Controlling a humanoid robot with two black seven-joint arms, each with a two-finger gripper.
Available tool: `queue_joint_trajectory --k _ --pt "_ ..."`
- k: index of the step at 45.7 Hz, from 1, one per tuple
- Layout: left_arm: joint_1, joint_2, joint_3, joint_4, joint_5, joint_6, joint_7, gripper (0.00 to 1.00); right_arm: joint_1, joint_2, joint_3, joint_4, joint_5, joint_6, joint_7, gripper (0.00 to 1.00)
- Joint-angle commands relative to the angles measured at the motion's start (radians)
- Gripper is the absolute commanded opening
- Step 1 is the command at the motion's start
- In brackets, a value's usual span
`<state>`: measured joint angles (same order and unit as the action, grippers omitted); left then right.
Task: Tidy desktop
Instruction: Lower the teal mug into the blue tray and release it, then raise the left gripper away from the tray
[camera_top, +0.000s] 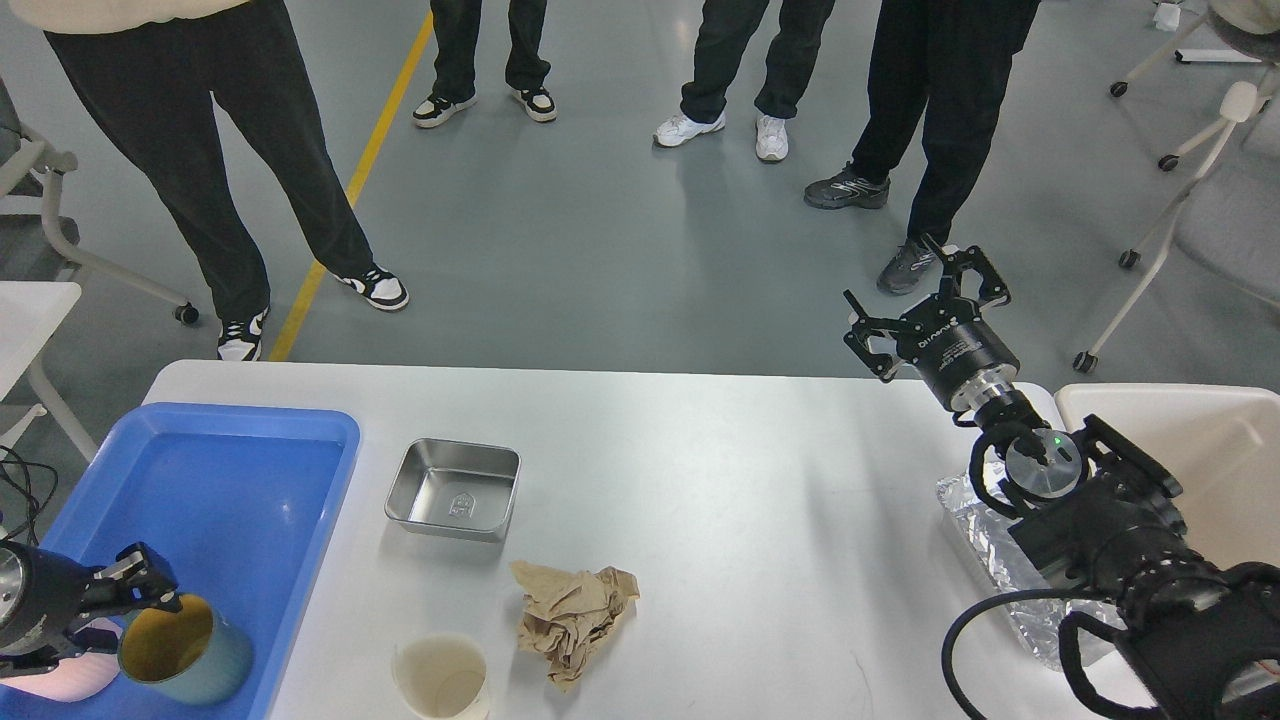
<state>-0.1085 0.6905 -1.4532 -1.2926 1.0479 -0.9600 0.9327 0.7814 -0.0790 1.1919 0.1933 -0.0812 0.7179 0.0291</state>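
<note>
1. Two items are sitting in the blue tray (200, 440) at the near left: a green cup (185, 660), tilted with its mouth toward the camera, and a pinkish object. The left claw (140, 590) is hovering right at the cup's rim; its fingers look parted, but whether they are touching the rim I cannot tell. The pinkish object (60, 685) is lying partly hidden under that arm.
2. Three loose things are lying on the white worktop (720, 480), so most of the tidying looks undone: a paper cup (441, 680) at the near edge, a crumpled brown napkin (572, 618) just beside it, and an empty steel tray (454, 489) a little farther back, near the blue tray.
3. One crinkled foil container (985, 545) is resting at the near right edge of the worktop, partly hidden by the right arm.
4. One claw is idling: the right claw (925, 300) is hanging spread and empty over the far right corner of the worktop, well apart from every loose item.
5. Several people's legs are standing on the grey floor (600, 230) beyond the worktop.
</note>
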Motion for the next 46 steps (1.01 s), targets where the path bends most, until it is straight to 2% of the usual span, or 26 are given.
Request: queue_joint_trajectory --k 1,12,19,30,40,46 --pt "-0.04 0.041 -0.009 0.001 -0.084 0.0 0.0 0.96 0.002 0.001 0.0 0.0 0.0 0.0 0.0 1.0" --pt "-0.112 0.17 -0.05 -0.002 -0.313 0.0 0.0 0.97 0.006 0.008 0.0 0.0 0.0 -0.002 0.0 1.0" --pt "-0.227 0.161 -0.111 0.003 -0.453 0.0 0.001 0.97 0.009 0.018 0.0 0.0 0.0 -0.003 0.0 1.0" --pt "-0.26 -0.031 -0.286 0.01 -0.502 0.0 0.001 0.96 0.015 0.021 -0.005 0.0 -0.037 -0.009 0.0 1.0" --pt "-0.258 -0.129 -0.332 0.025 -0.505 0.0 -0.002 0.95 0.015 0.019 -0.009 0.0 -0.04 -0.015 0.0 1.0" --pt "-0.278 -0.246 -0.372 0.056 -0.497 0.069 -0.003 0.95 0.015 0.019 -0.012 0.0 -0.04 -0.015 0.0 1.0"
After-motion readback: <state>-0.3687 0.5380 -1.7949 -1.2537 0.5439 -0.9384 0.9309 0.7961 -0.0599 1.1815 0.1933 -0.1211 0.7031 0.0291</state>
